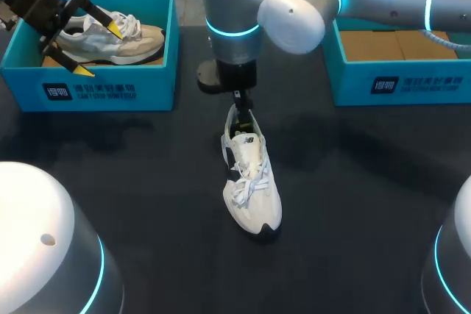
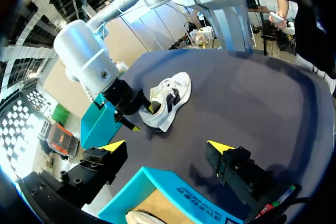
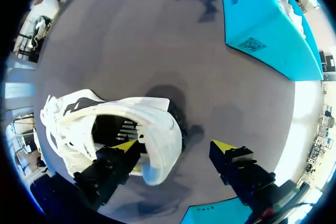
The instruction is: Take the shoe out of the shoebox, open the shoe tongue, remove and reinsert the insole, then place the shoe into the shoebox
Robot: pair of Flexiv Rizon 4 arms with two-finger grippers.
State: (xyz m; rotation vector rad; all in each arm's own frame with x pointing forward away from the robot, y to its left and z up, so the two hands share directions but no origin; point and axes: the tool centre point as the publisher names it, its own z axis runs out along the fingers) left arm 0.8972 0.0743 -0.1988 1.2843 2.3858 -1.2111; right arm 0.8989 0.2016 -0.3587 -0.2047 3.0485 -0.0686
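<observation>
Head view: the white shoe (image 1: 252, 182) stands upright mid-surface (image 1: 147, 182), toe toward the camera, well apart from both boxes and from the near edge. The right hand (image 1: 239, 102) hangs at its heel, mostly hidden by its own arm. The left hand (image 1: 101, 51) hovers over the left shoebox (image 1: 110, 90), where a second shoe (image 1: 140, 34) lies. The right shoebox (image 1: 397, 82) shows a cardboard floor. Each box has a white printed mark on its front wall.

Left wrist view: the left hand's fingers stand wide apart, gripping nothing, above the box's rim.

Right wrist view: this shows what the head view hides. One finger of the right hand sits inside the shoe's opening and the other stands clear outside the heel, so the hand is open. Printed lettering and a square code mark the left shoebox's side.
</observation>
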